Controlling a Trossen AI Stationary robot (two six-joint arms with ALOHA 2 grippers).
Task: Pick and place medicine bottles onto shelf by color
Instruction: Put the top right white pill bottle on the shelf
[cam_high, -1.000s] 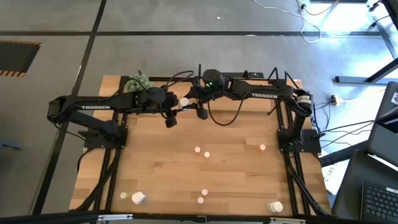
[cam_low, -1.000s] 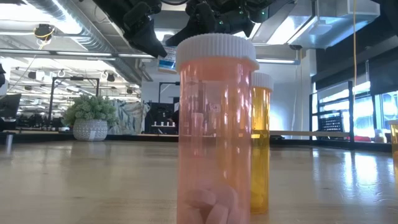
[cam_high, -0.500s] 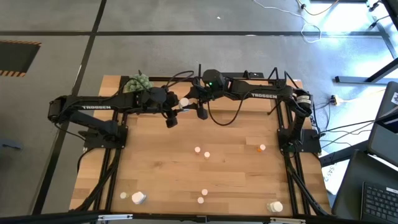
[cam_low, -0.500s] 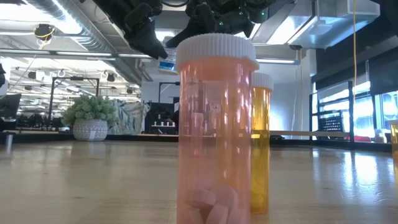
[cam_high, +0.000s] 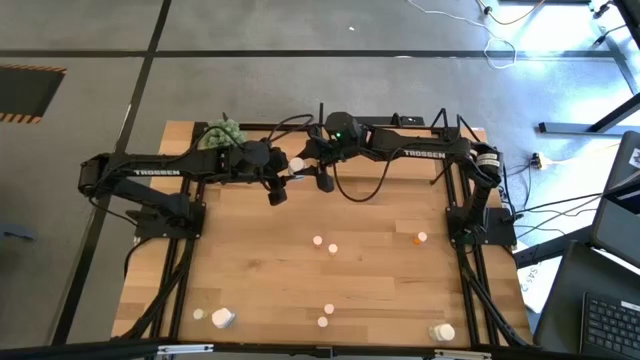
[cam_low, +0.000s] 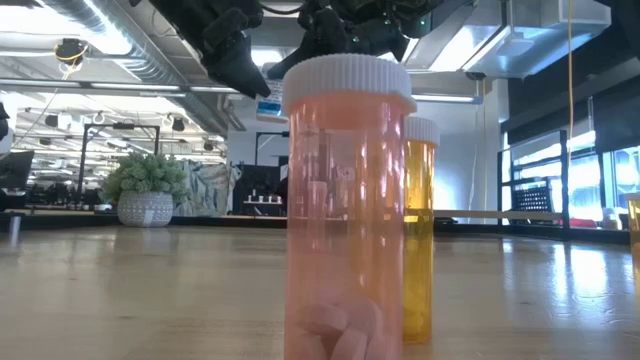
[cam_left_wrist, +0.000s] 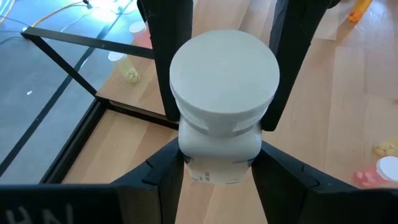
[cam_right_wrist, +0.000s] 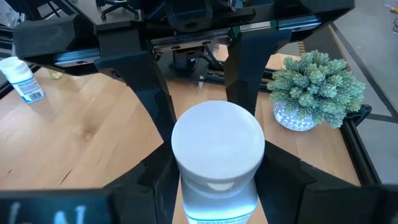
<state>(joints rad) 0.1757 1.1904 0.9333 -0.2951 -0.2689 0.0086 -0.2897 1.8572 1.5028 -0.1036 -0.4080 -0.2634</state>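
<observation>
White-capped bottle sits clamped between my left gripper's fingers, held above the worktop near its far edge, about mid-width. Right gripper is just beside it, also closed around the same white-capped bottle, fingers partly spread by the cap. I see more small bottles scattered mid-worktop, larger white ones at the near corners. Pinkish bottle stands right at the low camera, amber one behind it. Green plant ball sits at the far edge, left of the grippers.
</observation>
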